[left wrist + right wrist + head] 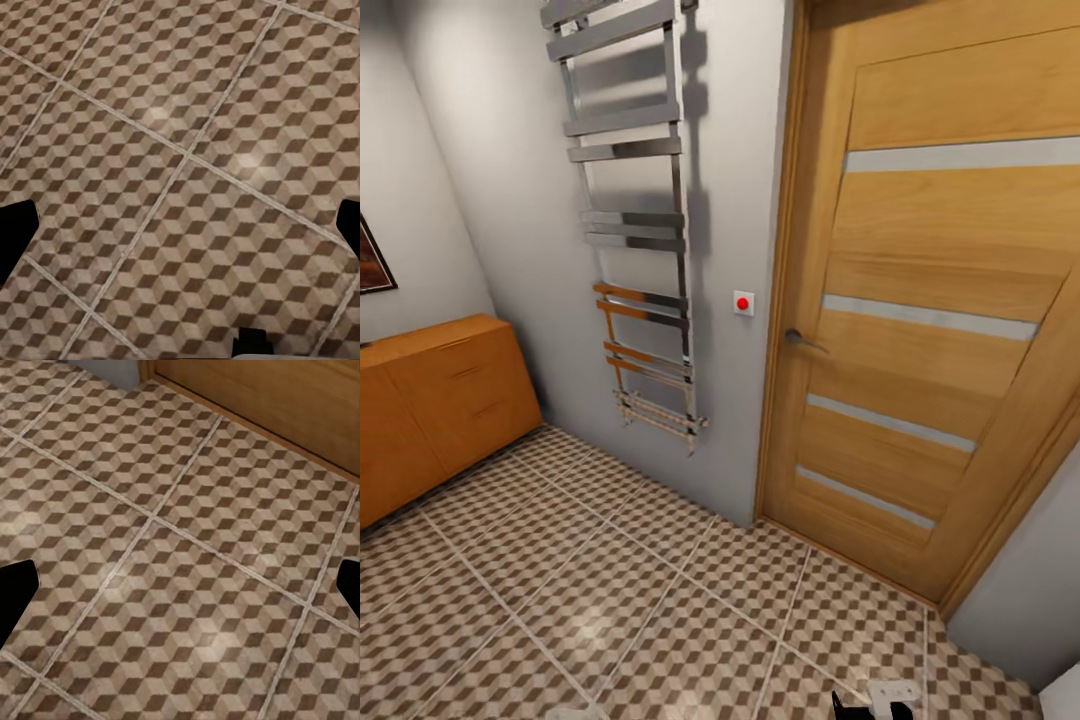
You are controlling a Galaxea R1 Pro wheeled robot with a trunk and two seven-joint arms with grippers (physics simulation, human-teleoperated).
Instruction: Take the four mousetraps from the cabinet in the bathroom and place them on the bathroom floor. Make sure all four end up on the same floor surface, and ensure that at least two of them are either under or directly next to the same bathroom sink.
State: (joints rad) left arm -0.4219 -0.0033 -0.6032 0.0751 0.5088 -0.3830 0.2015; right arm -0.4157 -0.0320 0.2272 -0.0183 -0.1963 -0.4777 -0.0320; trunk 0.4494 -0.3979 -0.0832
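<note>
no readable text, no labels, no brands, no numbers on any surface

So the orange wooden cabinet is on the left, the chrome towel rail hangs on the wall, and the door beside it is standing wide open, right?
Not quite: the wooden door is shut in its frame, as the head view shows. The cabinet is on the left and the towel rail hangs on the wall.

A home bathroom: a chrome towel radiator (635, 220) hangs on the grey wall beside a wooden door (930, 300), cube-patterned tiled bathroom floor (610, 600) underfoot, and an orange-brown cabinet (430, 410) standing left.
</note>
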